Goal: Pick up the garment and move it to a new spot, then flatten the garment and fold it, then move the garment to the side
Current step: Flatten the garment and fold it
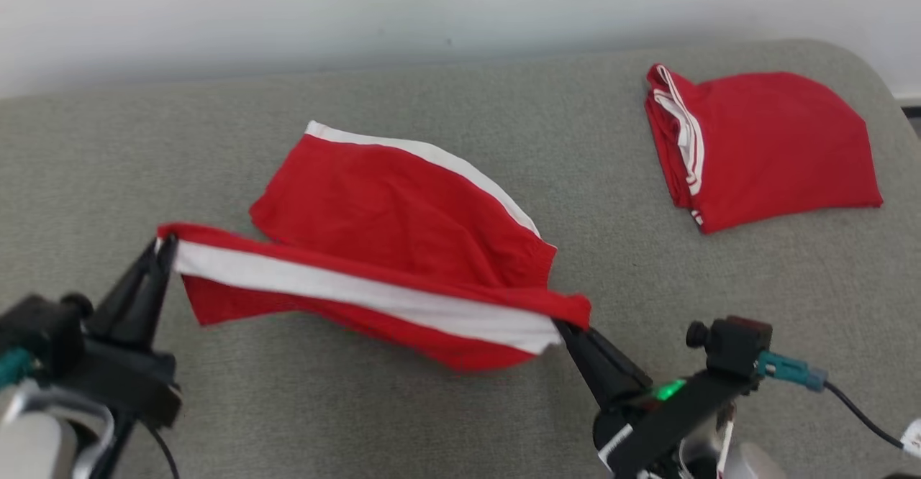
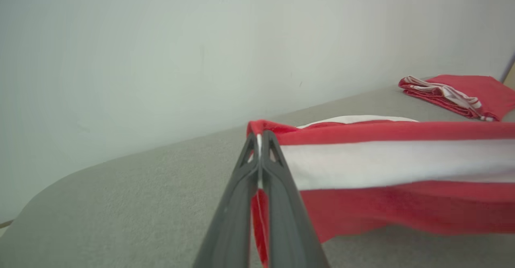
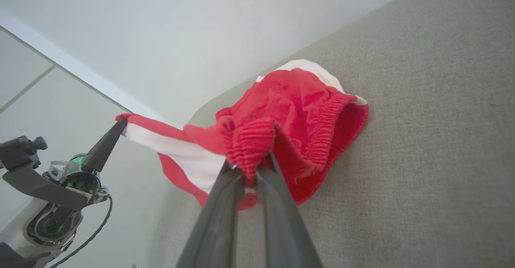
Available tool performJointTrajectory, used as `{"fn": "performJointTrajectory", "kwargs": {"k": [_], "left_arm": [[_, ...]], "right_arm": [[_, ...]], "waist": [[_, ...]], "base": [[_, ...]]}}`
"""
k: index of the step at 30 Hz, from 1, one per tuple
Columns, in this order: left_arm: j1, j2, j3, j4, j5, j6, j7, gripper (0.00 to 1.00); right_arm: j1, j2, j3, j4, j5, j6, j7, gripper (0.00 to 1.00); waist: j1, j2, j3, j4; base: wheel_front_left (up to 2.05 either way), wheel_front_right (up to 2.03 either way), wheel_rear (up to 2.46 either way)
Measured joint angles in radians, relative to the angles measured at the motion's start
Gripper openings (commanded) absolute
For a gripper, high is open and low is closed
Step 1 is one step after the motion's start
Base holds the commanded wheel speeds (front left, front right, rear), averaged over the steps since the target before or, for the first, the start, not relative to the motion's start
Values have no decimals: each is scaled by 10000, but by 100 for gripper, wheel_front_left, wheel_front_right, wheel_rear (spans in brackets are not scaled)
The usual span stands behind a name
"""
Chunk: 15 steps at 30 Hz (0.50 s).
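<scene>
Head view: we hold the red garment (image 1: 388, 213) stretched over the grey cushion (image 1: 432, 421), its far half resting there; left gripper (image 1: 165, 247) and right gripper (image 1: 567, 331) pinch opposite ends. Left wrist view: our jaws are clamped on the striped corner. Right wrist view: ours grip bunched waistband elastic. Light, limp cloth, we judge; corners hold best.

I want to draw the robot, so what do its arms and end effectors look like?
The left end effector and right end effector each have two long dark grey fingers tapering to a point, on black mounts. By the right one: a green light, a teal plug and a thin black cable.
</scene>
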Motion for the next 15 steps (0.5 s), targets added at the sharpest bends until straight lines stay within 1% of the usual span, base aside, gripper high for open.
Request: {"fn": "performJointTrajectory", "kwargs": {"k": [4, 7, 12, 15], "left_arm": [[-1173, 466, -192, 612, -146, -182, 355, 0], [-2030, 648, -435, 1231, -336, -263, 575, 0], [-3387, 989, -1225, 2464, -587, -337, 838, 0], [-4076, 1273, -1885, 3126, -732, -339, 928, 0]], "right_arm": [[-731, 508, -132, 443, 192, 0, -111, 0], [-1274, 844, -153, 894, 303, 0, -161, 0], [-2159, 1187, -8, 1678, 297, -2, -324, 0], [-2582, 1388, 33, 2082, 380, -2, -479, 0]], "waist": [[1, 0, 390, -313], [1, 1, 714, -543], [2, 1, 1219, -909], [2, 1, 1449, -1138]], "base": [[0, 0, 0], [0, 0, 0], [0, 0, 0], [0, 0, 0]]}}
